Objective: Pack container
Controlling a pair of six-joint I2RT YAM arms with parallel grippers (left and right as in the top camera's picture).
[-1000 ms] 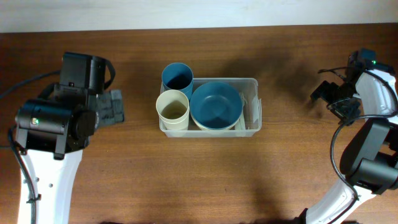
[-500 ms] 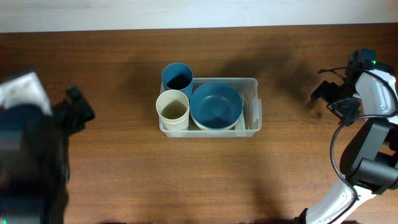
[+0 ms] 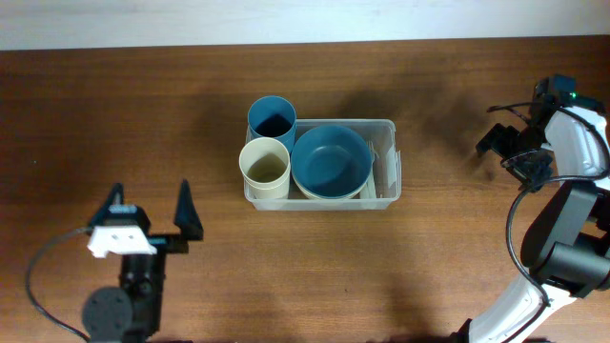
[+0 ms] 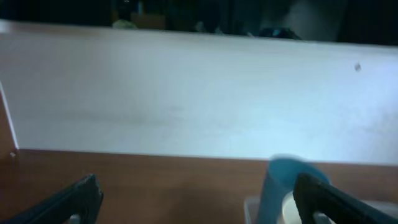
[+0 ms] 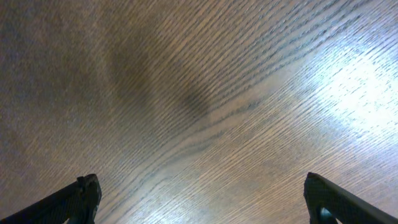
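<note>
The clear plastic container [image 3: 392, 187] sits mid-table. At its left end stand a blue cup [image 3: 272, 118] and a cream cup [image 3: 264, 166], and a blue bowl [image 3: 331, 160] fills its middle. My left gripper [image 3: 152, 205] is at the near left, well away from the container, open and empty. In the left wrist view my left gripper [image 4: 199, 208] points across the table, with the blue cup [image 4: 278, 186] and a corner of the container [image 4: 251, 210] beside the right finger. My right gripper [image 3: 492, 135] hovers right of the container, open over bare wood, as the right wrist view [image 5: 205, 202] shows.
A pale wall [image 4: 199, 106] runs along the table's far edge. Something white [image 3: 389, 164] lies in the container's right end, too unclear to name. The left arm's cable [image 3: 43, 267] loops at the near left. The right arm's base [image 3: 562, 252] occupies the right side.
The left arm has turned to point across the table, its gripper still open. The right arm has not moved.
</note>
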